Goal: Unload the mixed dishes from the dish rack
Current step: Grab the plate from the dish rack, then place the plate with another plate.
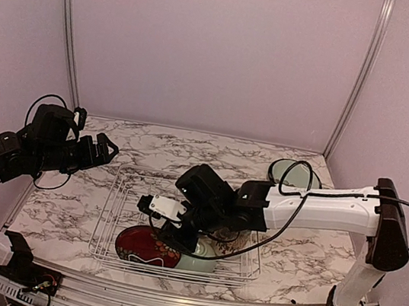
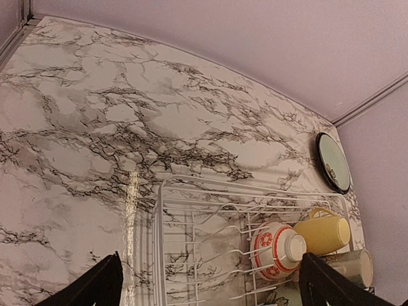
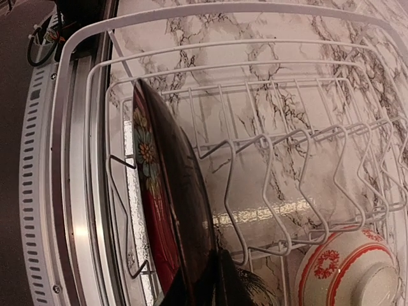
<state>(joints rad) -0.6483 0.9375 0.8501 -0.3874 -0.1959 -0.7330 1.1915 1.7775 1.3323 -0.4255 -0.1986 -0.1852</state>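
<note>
The wire dish rack (image 1: 116, 201) sits mid-table. The dark red floral plate (image 1: 146, 246) stands on edge at its near side. My right gripper (image 1: 169, 234) reaches into the rack. In the right wrist view its fingers (image 3: 233, 284) close on that plate's (image 3: 169, 191) rim. The white-and-red bowl (image 3: 347, 268) lies on the tines beside it. My left gripper (image 1: 105, 150) hovers open and empty left of the rack. Its view shows the bowl (image 2: 277, 248), yellow cup (image 2: 325, 231) and cream mug (image 2: 354, 266) in the rack (image 2: 191, 191). A pale green bowl (image 1: 202, 260) shows beside the red plate.
The black-rimmed teal plate (image 1: 294, 174) lies on the marble table at the back right, outside the rack; it also shows in the left wrist view (image 2: 335, 162). Purple walls close in the back and sides. The table's metal front edge (image 3: 70, 210) runs right beside the rack.
</note>
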